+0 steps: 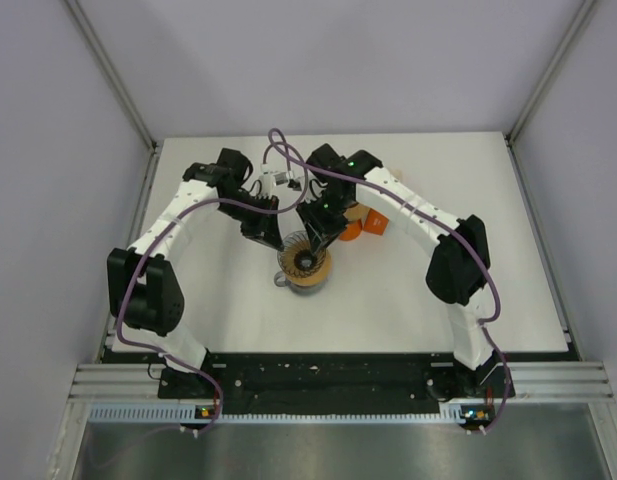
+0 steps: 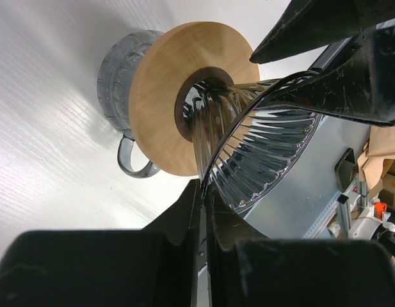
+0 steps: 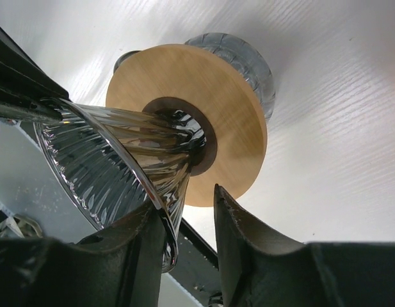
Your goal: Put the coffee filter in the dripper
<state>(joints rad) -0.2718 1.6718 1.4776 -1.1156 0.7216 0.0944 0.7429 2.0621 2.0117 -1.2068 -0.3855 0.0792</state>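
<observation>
The table (image 1: 420,306) is flat and white, closed in by pale grey walls (image 1: 338,60) on three sides. My two arms meet near its middle, over the dripper (image 1: 304,262).

My left gripper (image 2: 203,198) is pressed nearly together, pinching the thin glass rim (image 2: 217,160) of the dripper between its pads. My right gripper (image 3: 184,201) stands partly spread. One finger (image 3: 143,230) lies against the rim on the opposite side, and the other finger (image 3: 239,224) is clear of the glass, near the wooden collar (image 3: 229,102).

The dripper is a ribbed glass cone. Its narrow end passes through the round wooden collar, which sits on a glass cup (image 2: 117,70) with a handle (image 2: 130,163). From above, the cone's wide mouth faces up, its long axis roughly upright and the cup beneath it on the table.

An orange object (image 1: 373,222) sits just beyond my right gripper. Some crumpled tan paper (image 2: 379,150) shows at the edge of my left wrist view, past the cone; I cannot tell whether that is the coffee filter.
</observation>
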